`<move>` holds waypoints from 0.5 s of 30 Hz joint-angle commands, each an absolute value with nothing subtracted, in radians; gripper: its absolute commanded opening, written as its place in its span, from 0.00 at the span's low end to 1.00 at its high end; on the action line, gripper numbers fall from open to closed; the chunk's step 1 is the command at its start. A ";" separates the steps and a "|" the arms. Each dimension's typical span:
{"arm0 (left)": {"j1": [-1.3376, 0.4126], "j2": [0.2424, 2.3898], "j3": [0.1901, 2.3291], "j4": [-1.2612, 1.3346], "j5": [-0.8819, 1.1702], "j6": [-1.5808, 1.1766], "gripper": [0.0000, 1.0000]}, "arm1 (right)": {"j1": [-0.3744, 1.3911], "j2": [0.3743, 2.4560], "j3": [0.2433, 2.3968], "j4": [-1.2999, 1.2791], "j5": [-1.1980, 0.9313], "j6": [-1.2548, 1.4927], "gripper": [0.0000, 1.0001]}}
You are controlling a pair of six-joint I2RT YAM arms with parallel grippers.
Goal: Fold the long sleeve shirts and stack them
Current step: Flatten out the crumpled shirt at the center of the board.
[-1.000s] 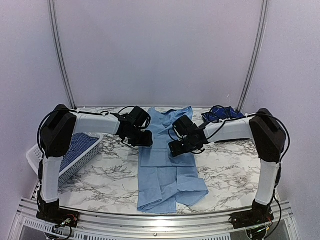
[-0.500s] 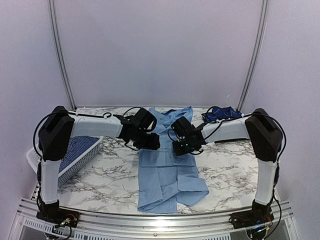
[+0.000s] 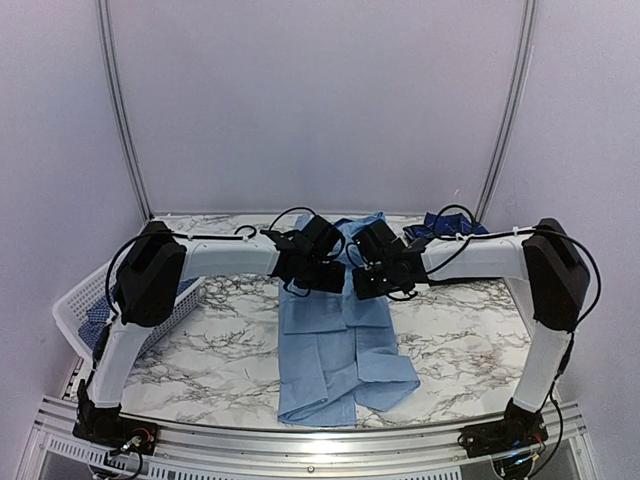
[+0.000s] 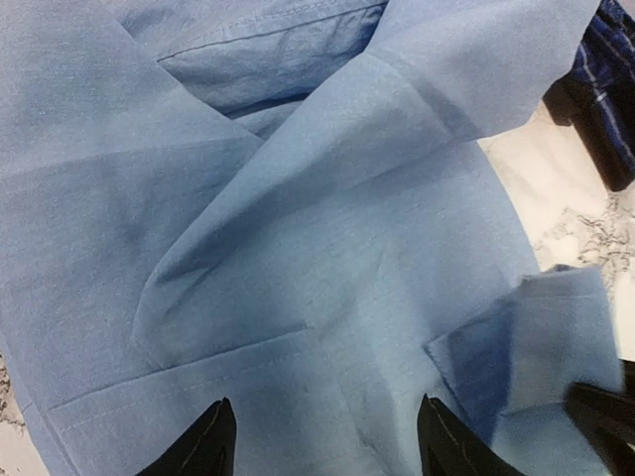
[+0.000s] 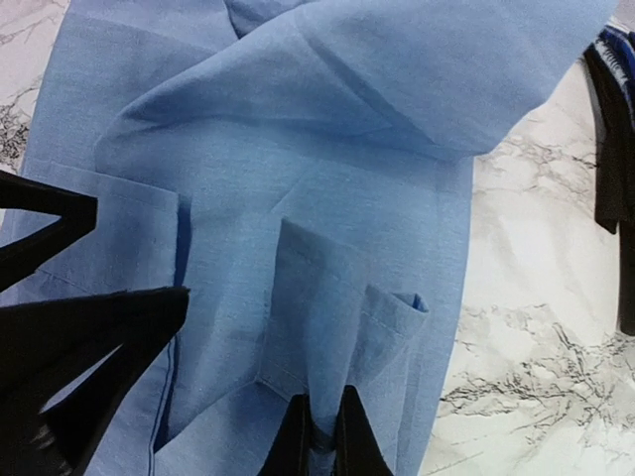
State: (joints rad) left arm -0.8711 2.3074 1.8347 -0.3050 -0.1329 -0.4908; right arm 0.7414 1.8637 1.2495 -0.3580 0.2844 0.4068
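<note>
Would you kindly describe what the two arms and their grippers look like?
Both arms have white tubular links with bulky black joint housings, the left arm and right arm alike. Thin black cables loop loosely along each. The left gripper and right gripper are black, with pointed wedge-shaped fingers.

light blue shirt point(image 3: 335, 345) flat, centre | navy plaid shirt point(image 3: 440, 226) bunched, far right

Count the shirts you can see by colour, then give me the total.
light blue shirt: 1
dark navy plaid shirt: 1
blue check shirt, in the white basket: 1
Total: 3 shirts
</note>
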 commanded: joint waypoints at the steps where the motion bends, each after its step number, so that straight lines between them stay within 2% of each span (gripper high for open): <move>1: -0.879 2.379 1.920 -0.407 -0.268 -0.510 0.62 | 0.739 1.791 1.212 -0.351 0.325 0.453 0.03; 5: -0.879 2.407 1.960 -0.426 -0.290 -0.510 0.52 | 0.740 1.753 1.190 -0.350 0.345 0.461 0.02; 9: -0.879 2.391 1.961 -0.429 -0.306 -0.508 0.28 | 0.738 1.740 1.197 -0.368 0.363 0.459 0.02; 15: -0.867 2.351 1.933 -0.427 -0.316 -0.493 0.01 | 0.728 1.730 1.220 -0.384 0.384 0.445 0.02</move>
State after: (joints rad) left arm -0.8768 2.3989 1.9350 -0.3950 -0.2882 -0.5041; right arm 0.7383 1.7649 1.1885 -0.3626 0.3489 0.4450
